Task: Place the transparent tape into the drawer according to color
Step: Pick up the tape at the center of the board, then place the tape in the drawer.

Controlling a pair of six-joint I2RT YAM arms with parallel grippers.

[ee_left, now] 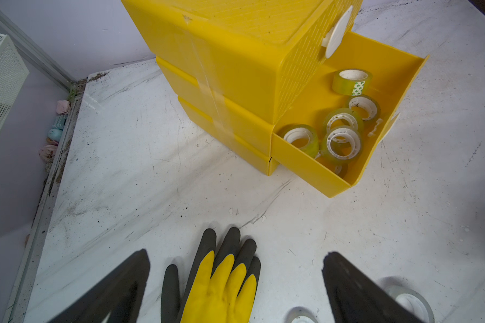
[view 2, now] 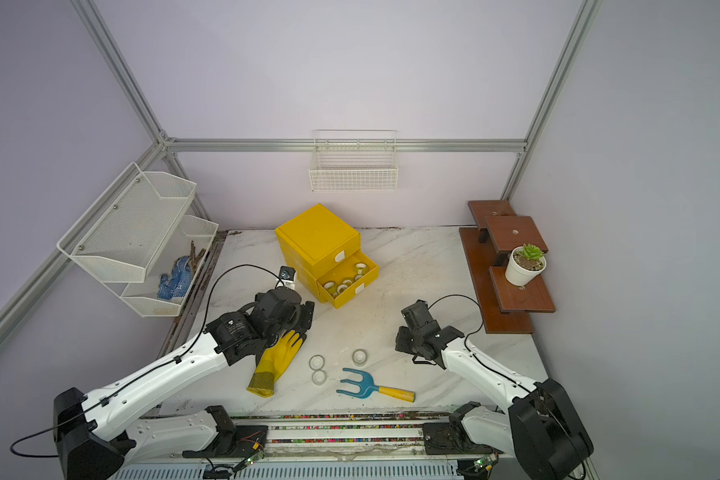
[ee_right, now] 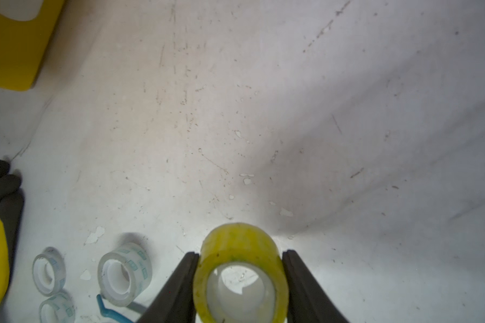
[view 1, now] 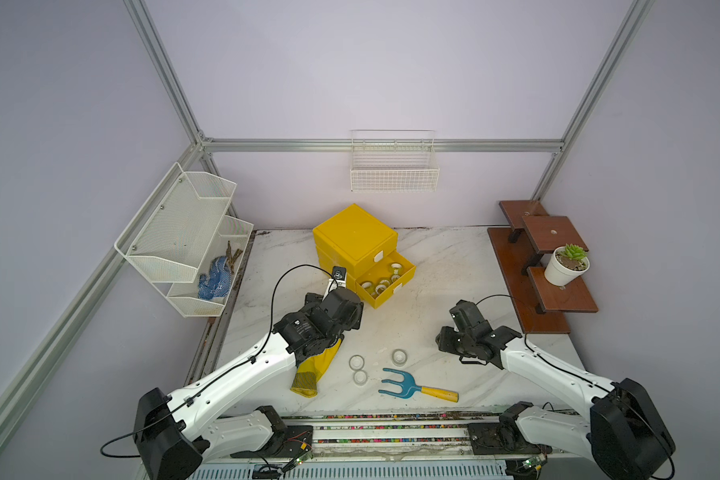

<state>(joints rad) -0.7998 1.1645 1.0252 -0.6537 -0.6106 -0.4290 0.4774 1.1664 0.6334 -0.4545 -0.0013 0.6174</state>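
Note:
The yellow cabinet's middle drawer [view 1: 396, 291] [view 2: 359, 290] [ee_left: 305, 165] stands pulled out and holds several yellow-green transparent tape rolls [ee_left: 352, 82]. Three clear tape rolls [view 1: 356, 362] [view 2: 359, 356] [ee_right: 123, 272] lie on the marble table in front. My right gripper [ee_right: 240, 252] [view 1: 447, 336] is shut on a yellow-green tape roll [ee_right: 240, 240], held above the table to the right of the clear rolls. The left gripper [ee_left: 235, 254] [view 2: 304, 311] hangs open over the fingertips of a yellow-and-grey glove [ee_left: 221, 285] [view 2: 275, 361], with nothing between its fingers.
A blue garden fork with a yellow handle [view 1: 412, 384] lies near the front edge. A brown step shelf with a potted plant [view 1: 566, 266] stands at the right. A white mesh rack [view 1: 184, 241] hangs at the left, and a wire basket [view 1: 393, 170] is on the back wall.

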